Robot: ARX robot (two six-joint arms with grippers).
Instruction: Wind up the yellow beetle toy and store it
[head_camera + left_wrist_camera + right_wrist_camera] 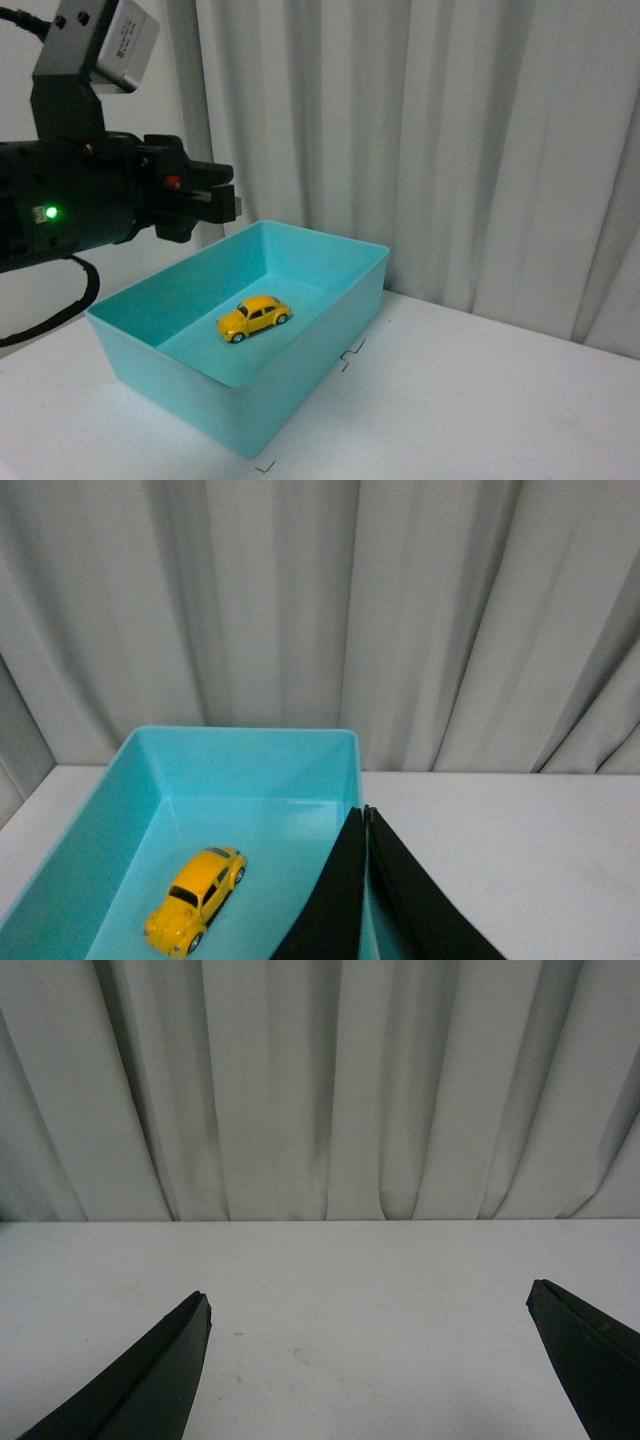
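Note:
The yellow beetle toy (254,317) stands on its wheels on the floor of a turquoise bin (330,310), near the middle. The left wrist view shows the same toy (194,899) inside the bin (250,742). My left gripper (232,203) hangs above the bin's far left wall, well clear of the toy, shut with nothing between its fingers; in the left wrist view it (364,813) points over the bin's rim. My right gripper (368,1300) is open above bare white table and holds nothing. It does not show in the front view.
The bin sits on a white table (480,400) with small black corner marks (352,356) beside it. A pale pleated curtain (450,130) closes off the back. The left arm's cable (70,300) loops down at the left.

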